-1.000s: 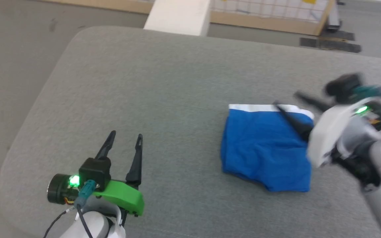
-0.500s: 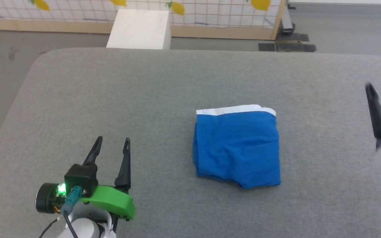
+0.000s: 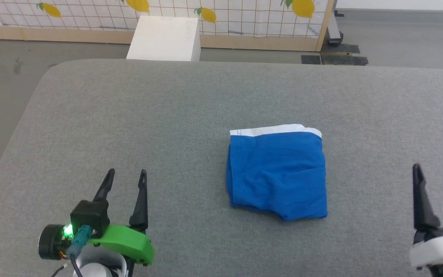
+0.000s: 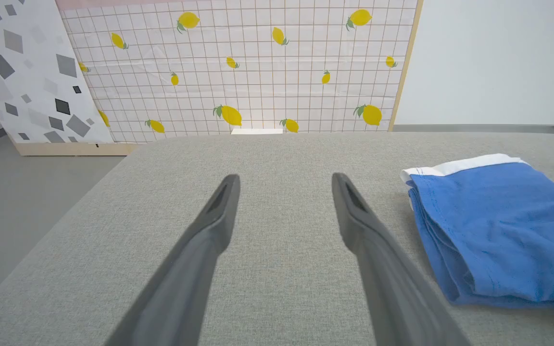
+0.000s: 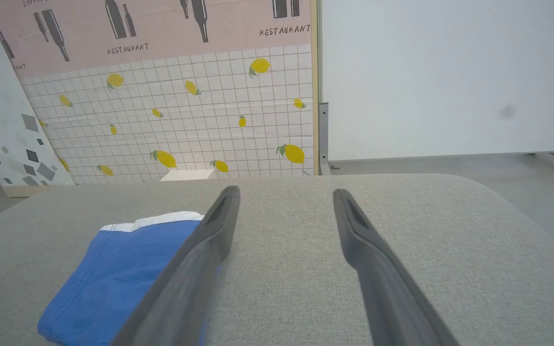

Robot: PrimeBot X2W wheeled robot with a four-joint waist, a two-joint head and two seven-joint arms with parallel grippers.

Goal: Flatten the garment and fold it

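Item: garment [image 3: 277,175], a pair of bright royal-blue soft fabric shorts with a white waistband band, folded into a compact near-square stack. Location: flat on the grey fabric-covered desk [image 3: 167,115], right of centre in the head view, well apart from both hands. Edges: white waistband along the far side; layered folds stacked along the left side; near hem uneven, its right corner reaching nearest the robot. Left hand [image 3: 126,172]: two dark fingers spread apart, empty, low over the desk at the near left, with a broad strip of bare cloth surface between it and the garment. Right hand [image 3: 433,168]: fingers likewise spread and empty, at the near right, with a similar bare strip on that side. Desk boundary: rounded far-left corner, straight far edge, wide bare surface beyond the waistband. Surroundings: grey floor [image 3: 2,77], white box [image 3: 164,34], lemon-print grid panel [image 3: 225,15].
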